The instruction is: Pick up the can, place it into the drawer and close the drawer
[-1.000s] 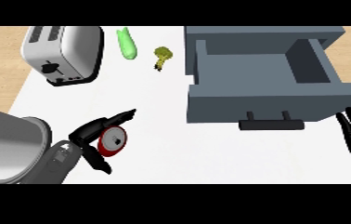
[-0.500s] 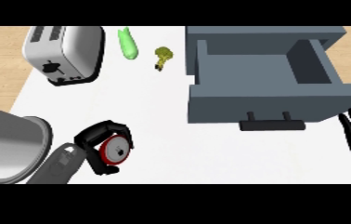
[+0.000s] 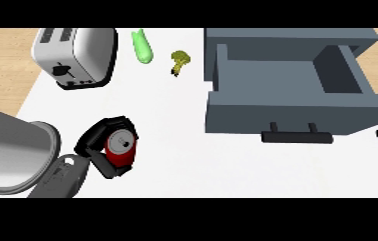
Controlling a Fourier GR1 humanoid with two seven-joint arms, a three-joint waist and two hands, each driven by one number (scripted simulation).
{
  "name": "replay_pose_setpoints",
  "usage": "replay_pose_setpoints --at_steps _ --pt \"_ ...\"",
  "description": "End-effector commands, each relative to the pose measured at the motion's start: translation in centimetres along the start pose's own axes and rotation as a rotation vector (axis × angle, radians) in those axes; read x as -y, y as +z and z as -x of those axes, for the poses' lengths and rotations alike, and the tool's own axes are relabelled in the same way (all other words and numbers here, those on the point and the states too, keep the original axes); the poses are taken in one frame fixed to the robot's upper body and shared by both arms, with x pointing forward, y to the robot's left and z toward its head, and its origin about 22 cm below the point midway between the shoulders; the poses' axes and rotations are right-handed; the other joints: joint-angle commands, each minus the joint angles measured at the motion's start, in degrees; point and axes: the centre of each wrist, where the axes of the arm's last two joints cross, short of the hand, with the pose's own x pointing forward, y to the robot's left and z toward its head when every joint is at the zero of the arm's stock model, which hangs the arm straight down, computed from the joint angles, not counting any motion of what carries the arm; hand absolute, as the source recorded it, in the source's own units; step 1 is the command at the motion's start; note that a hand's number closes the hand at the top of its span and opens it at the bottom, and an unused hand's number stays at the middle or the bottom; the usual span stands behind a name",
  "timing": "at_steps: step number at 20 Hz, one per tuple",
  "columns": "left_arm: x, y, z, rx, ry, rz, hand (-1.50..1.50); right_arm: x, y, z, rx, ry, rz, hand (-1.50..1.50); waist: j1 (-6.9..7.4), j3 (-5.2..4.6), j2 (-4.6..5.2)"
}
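Curling round a red can (image 3: 119, 150) with a silver top, left hand (image 3: 96, 145), well apart from the open grey drawer (image 3: 284, 107).

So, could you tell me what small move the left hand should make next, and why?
Probably lift the can straight up off the counter. The left hand has its fingers curled round the can, which looks low on the counter, and the open drawer lies off to the right.
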Motion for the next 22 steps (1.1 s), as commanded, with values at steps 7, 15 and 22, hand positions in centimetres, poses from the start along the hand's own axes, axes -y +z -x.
replay_pose_setpoints --at_steps 7,15,22 --pt "-0.9 -2.9 -3.9 0.093 0.065 -0.674 1.5 -0.5 0.4 -1.0 0.016 -0.009 0.013 -1.5 -0.45 0.02 -0.14" --pt "5.0 -8.2 -13.2 0.145 -0.016 -0.612 1.5 1.0 0.7 -0.7 0.005 -0.01 0.02 -1.5 -0.74 0.03 -0.16" --pt "7.1 -12.6 -18.3 0.142 -0.036 -0.54 1.5 -0.1 -1.9 -0.9 0.028 -0.008 0.008 -1.5 -1.14 -0.04 0.23"
